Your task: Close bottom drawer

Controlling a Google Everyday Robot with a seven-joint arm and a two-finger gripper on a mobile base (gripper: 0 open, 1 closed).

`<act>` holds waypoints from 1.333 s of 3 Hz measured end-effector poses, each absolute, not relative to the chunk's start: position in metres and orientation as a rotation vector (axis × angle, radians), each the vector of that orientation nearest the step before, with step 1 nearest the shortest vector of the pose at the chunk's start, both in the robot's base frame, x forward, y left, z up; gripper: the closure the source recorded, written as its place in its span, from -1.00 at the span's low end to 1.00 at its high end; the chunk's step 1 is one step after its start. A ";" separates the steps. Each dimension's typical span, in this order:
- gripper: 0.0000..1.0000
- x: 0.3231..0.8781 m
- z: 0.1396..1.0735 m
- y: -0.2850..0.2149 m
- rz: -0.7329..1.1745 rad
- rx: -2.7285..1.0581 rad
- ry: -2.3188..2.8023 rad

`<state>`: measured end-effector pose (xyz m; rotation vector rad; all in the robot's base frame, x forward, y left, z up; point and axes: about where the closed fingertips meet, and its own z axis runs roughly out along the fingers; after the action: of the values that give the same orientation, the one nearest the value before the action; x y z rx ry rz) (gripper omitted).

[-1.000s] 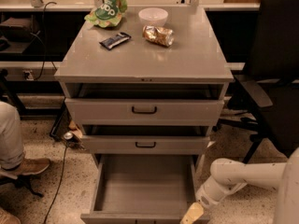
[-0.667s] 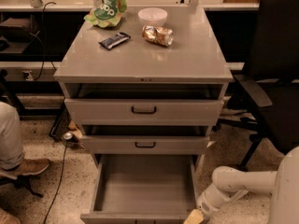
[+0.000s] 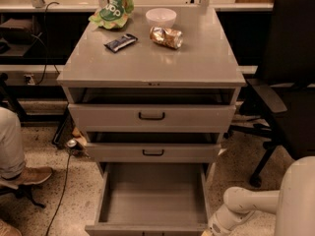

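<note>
The bottom drawer [image 3: 152,200] of the grey cabinet is pulled far out; its long plain grey tray is empty and its front edge lies at the bottom of the view. The handle is out of view. My white arm [image 3: 241,205] reaches in from the lower right, its wrist at the drawer's front right corner. My gripper [image 3: 205,232] sits at the very bottom edge, mostly cut off. The middle drawer [image 3: 152,152] and the top drawer [image 3: 151,116] stand slightly open.
On the cabinet top [image 3: 197,58] lie a green bag [image 3: 112,11], a white bowl [image 3: 161,17], a dark bar [image 3: 120,42] and a crumpled snack bag [image 3: 166,37]. A black office chair [image 3: 290,97] stands at the right. A person's leg and shoe [image 3: 19,166] are at the left. Cables lie on the floor.
My arm and gripper have moved down and slightly toward the drawer's front right corner; the gripper has slid almost out of view. The drawer has not visibly moved.
</note>
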<state>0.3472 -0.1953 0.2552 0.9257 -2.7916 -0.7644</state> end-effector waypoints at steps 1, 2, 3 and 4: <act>0.90 0.344 0.252 -0.194 -0.769 0.922 -2.785; 1.00 0.343 0.251 -0.194 -0.770 0.922 -2.783; 1.00 0.342 0.237 -0.193 -0.788 0.931 -2.774; 1.00 0.348 0.197 -0.181 -0.802 1.041 -2.754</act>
<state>0.3478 -0.1806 0.1969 1.0413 -2.7538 -0.8019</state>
